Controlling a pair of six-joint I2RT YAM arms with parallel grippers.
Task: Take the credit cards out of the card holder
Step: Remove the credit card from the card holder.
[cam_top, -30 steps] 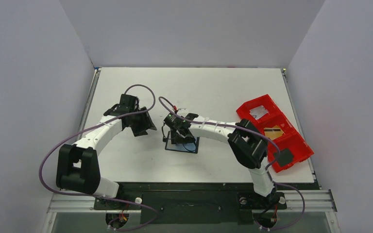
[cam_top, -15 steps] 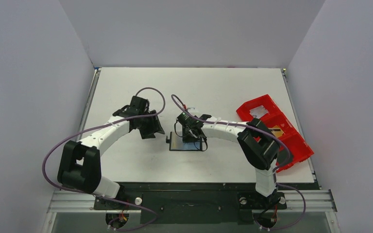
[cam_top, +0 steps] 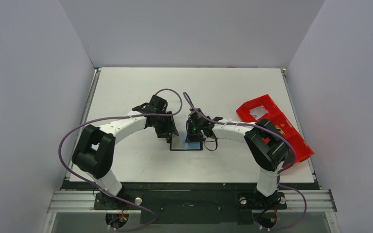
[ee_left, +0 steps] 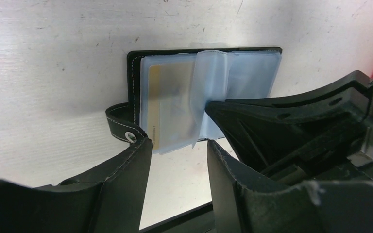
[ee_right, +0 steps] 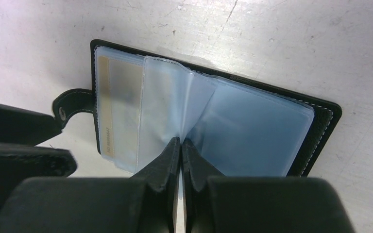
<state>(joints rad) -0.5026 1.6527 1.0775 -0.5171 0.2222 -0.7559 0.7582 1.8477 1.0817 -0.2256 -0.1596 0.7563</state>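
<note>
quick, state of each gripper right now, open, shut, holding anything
left gripper: open, holding nothing, at the tab side of the card holder
right gripper: closed, pinching a clear sleeve of the card holder

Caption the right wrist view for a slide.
Right claw pinches a clear sleeve of the open card holder; a card shows in its left pocket.
</note>
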